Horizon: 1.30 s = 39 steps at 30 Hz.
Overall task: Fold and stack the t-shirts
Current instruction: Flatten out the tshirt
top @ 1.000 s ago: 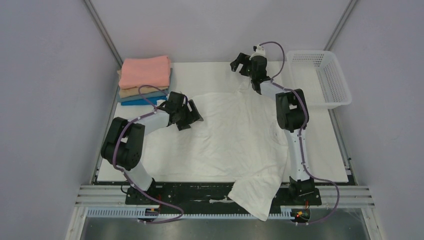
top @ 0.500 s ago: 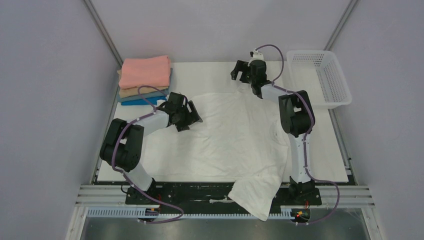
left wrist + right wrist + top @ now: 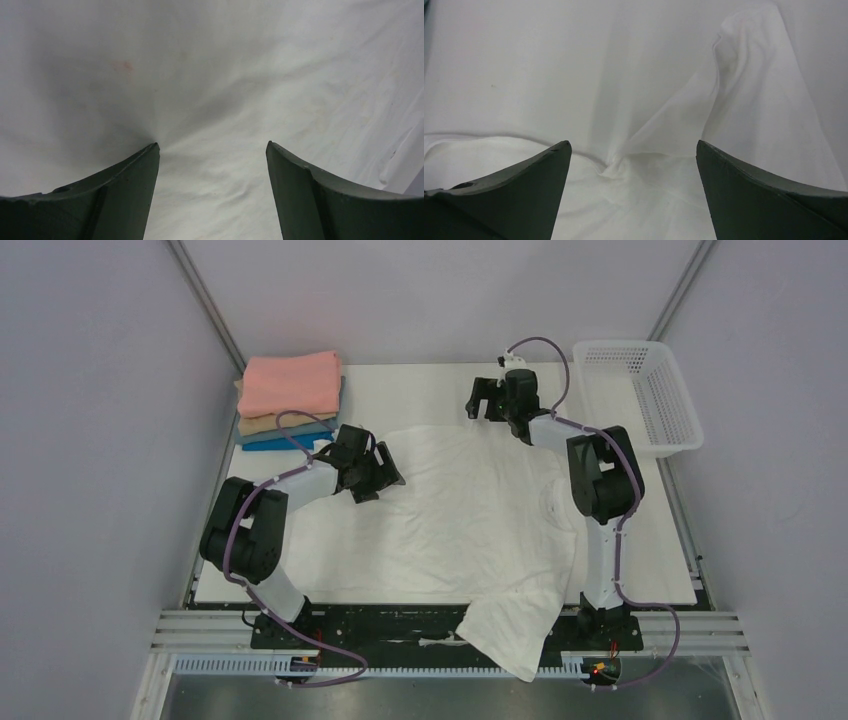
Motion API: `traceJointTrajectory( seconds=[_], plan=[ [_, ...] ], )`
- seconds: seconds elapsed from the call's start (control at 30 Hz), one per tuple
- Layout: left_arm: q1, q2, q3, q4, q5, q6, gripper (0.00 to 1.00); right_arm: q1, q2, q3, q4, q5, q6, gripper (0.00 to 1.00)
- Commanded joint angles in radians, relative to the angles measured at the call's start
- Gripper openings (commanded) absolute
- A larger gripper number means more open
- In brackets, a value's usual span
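Cloth is the whole job here, and from the left the finished part comes first: a stack point(image 3: 290, 400) of folded shirts, salmon on top, sits at the table's point(image 3: 420, 385) far left corner. Just beside it the left gripper point(image 3: 385, 478) is low over the left edge of the white shirt point(image 3: 470, 525), which lies spread flat across the middle of the table, one part draped over the near edge between the arm bases. In the left wrist view that gripper point(image 3: 212, 150) has its jaws wide apart with nothing between them but smooth cloth below, and a faint pucker runs toward one fingertip; contact cannot be told for sure. Further right, the right gripper point(image 3: 480, 400) is at the shirt's far edge, likewise spread wide and holding nothing; its wrist view point(image 3: 634, 150) shows a small bunch of cloth centred between the fingers and a raised fold beyond. At the far right stands the basket point(image 3: 640, 395), apart from the work. The step in hand looks like taking hold for the first fold. Next, each claw probably needs to settle onto the fabric and pinch one layer cleanly before the lift.
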Motion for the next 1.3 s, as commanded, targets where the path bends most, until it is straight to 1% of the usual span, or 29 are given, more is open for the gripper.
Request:
traceJointTrajectory(
  seconds=[0.0, 0.17, 0.3, 0.4, 0.57, 0.7, 0.83, 0.93, 0.97, 1.07, 1.27],
  plan=[
    [0.0, 0.012, -0.004, -0.053, -0.023, 0.049, 0.85, 0.002, 0.03, 0.019, -0.02, -0.002, -0.017, 0.98],
    [0.0, 0.016, -0.001, -0.055, -0.026, 0.051, 0.85, 0.006, 0.056, 0.028, -0.042, -0.031, 0.0, 0.98],
    [0.0, 0.023, 0.005, -0.058, -0.022, 0.051, 0.85, 0.02, 0.061, 0.012, -0.037, -0.001, 0.004, 0.98],
    [0.0, 0.021, 0.004, -0.058, -0.025, 0.053, 0.85, 0.021, 0.086, 0.026, -0.002, -0.009, 0.02, 0.98],
    [0.0, 0.027, 0.004, -0.058, -0.02, 0.055, 0.85, 0.021, 0.176, 0.14, 0.053, -0.012, 0.044, 0.98],
    [-0.001, 0.034, 0.005, -0.057, -0.014, 0.057, 0.85, 0.026, 0.233, 0.188, 0.217, -0.025, 0.106, 0.98],
    [0.0, 0.043, 0.006, -0.056, -0.015, 0.058, 0.85, 0.054, 0.318, 0.3, 0.309, -0.061, 0.148, 0.98],
    [0.0, 0.045, 0.01, -0.063, -0.021, 0.059, 0.85, 0.088, 0.399, 0.433, 0.289, -0.095, 0.168, 0.98],
    [0.0, 0.045, 0.012, -0.064, -0.022, 0.062, 0.85, 0.095, 0.418, 0.455, 0.291, -0.105, 0.181, 0.98],
    [0.0, 0.043, 0.01, -0.067, -0.025, 0.062, 0.85, 0.109, 0.427, 0.45, 0.334, -0.124, 0.22, 0.98],
    [0.0, 0.039, 0.016, -0.063, -0.01, 0.059, 0.85, 0.121, 0.367, 0.43, 0.331, -0.091, 0.174, 0.98]
  ],
)
